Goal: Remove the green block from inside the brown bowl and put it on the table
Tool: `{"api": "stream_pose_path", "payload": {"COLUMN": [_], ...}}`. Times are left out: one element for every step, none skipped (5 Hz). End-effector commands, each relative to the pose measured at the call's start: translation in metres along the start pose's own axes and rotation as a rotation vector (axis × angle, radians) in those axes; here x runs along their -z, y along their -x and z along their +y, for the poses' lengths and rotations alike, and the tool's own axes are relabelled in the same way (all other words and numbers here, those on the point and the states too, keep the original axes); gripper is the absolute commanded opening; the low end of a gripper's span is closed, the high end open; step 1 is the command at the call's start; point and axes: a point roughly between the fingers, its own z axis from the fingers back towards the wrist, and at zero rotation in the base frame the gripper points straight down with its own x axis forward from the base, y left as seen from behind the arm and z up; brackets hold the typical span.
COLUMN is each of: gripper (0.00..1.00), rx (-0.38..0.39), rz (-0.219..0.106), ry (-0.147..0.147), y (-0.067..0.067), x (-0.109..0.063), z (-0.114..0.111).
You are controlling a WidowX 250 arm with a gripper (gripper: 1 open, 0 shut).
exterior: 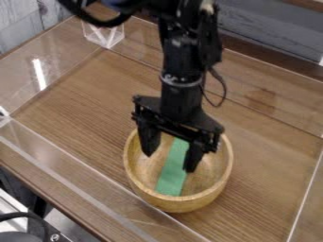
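Observation:
The green block point(173, 172) lies flat inside the brown bowl point(214, 188), running from its near side toward the far side. The bowl rests on the table point(76, 109) near the front. My gripper point(173, 151) hangs straight down over the bowl, open, with one finger on each side of the block's far half. The fingertips point(195, 161) reach down inside the rim. I cannot tell whether they touch the block. The block's far end is partly hidden behind the gripper.
Low clear acrylic walls point(63, 184) border the table on the front and left. A clear folded acrylic piece point(104, 33) stands at the back left. Bare wood lies to the left and behind the bowl.

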Motion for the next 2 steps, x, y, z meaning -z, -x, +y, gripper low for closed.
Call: {"api": "stream_pose_path", "payload": {"gripper": [1.00,1.00], "rx": [-0.001,0.001], "rz": [-0.059,-0.060], "ry": [0.019,0.025], "y": [-0.0057,-0.0075], "x": [-0.0011,0.0021], "z": [-0.0035,-0.0033]}}
